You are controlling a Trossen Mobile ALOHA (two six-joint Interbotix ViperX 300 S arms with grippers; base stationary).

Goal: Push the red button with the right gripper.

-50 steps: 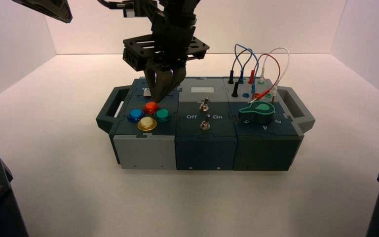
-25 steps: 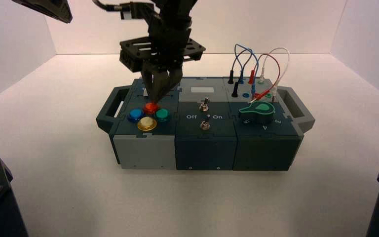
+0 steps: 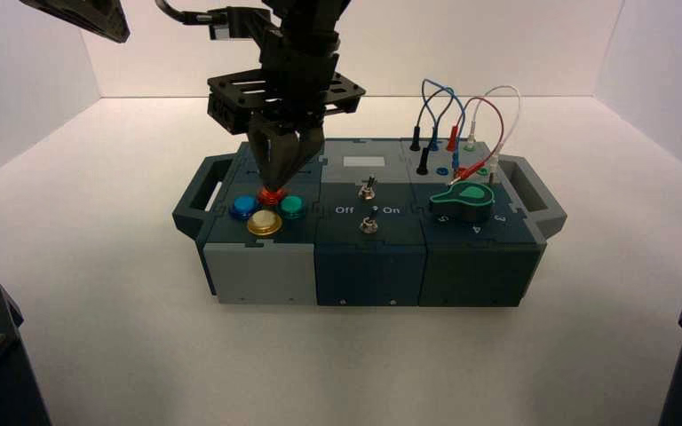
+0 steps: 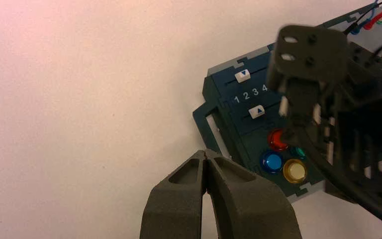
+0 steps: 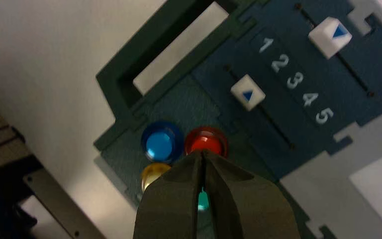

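Observation:
The red button (image 3: 273,194) is the rearmost of the round buttons on the box's left block. My right gripper (image 3: 275,183) hangs straight over it, shut, its wedge tip resting on the dome. From the right wrist, the red button (image 5: 206,141) shows just past the shut tip of the right gripper (image 5: 202,153), which covers its near edge. My left gripper (image 4: 206,153) is shut and empty, held high off the box's left end, and shows in the high view's top left corner (image 3: 80,16). The left wrist view also catches the red button (image 4: 277,140) under the right arm.
Blue (image 3: 243,207), yellow (image 3: 265,223) and green (image 3: 292,206) buttons ring the red one. Two white sliders (image 5: 247,93) flank numbers 1 to 5. Two toggle switches (image 3: 368,188) stand mid-box; a green knob (image 3: 466,197) and plugged wires (image 3: 462,124) fill the right block.
The right gripper has come down and slightly left, from beside the red button to tip-on-top of it. The left arm has not moved.

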